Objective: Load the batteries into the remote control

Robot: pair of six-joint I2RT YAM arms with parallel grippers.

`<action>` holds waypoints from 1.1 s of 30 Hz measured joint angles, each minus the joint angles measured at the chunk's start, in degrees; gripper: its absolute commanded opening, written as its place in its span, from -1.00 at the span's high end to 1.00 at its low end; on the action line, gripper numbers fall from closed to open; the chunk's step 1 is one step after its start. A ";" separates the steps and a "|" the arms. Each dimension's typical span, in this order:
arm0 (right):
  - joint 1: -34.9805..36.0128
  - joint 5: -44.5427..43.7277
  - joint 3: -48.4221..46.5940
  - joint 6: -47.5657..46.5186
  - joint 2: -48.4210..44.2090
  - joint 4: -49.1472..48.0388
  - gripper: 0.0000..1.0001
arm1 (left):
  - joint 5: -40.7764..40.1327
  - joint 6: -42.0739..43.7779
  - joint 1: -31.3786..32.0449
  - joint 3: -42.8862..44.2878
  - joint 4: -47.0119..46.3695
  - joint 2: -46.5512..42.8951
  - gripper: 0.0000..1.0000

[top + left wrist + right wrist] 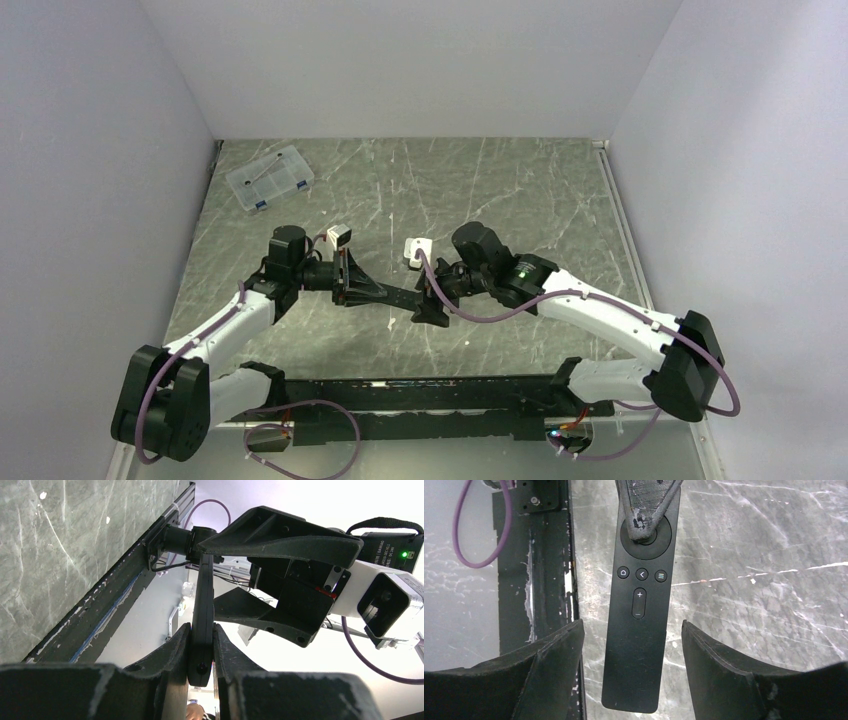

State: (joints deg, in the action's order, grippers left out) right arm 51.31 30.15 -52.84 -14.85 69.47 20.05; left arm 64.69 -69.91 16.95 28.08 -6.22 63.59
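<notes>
So we've got the remote control [639, 605] held up off the table [749, 555], buttons facing the right gripper [631, 625]. Its jaws sit wide apart on either side, with the remote's long axis running straight between them. Meanwhile the left gripper [201, 630] is clamped on the dial end.

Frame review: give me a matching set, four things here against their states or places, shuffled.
Things: 1 left gripper; 2 right gripper; 3 remote control; 4 clear box.
States: A far left corner of the table; B open, astride the remote control; C shut on the remote control; D black, buttons facing away from the table.
Pairs: 1-C; 2-B; 3-D; 4-A.
</notes>
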 measured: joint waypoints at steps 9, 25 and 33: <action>0.66 -3.19 0.00 -1.03 -0.04 0.04 0.13 | -0.04 -0.26 0.00 0.00 -0.02 0.00 1.00; 1.03 -4.70 0.11 -1.51 -0.55 0.04 0.61 | -0.33 2.10 0.00 1.16 3.91 -0.02 -0.17; 1.03 -6.49 1.73 -1.22 -2.29 -0.09 0.62 | -3.15 6.45 0.00 3.34 12.52 -0.35 -0.38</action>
State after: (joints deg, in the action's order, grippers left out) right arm 52.34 23.66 -51.11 -16.08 67.18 19.97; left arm 61.54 -63.46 16.95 31.42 6.31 63.24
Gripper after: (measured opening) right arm 0.440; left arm 0.663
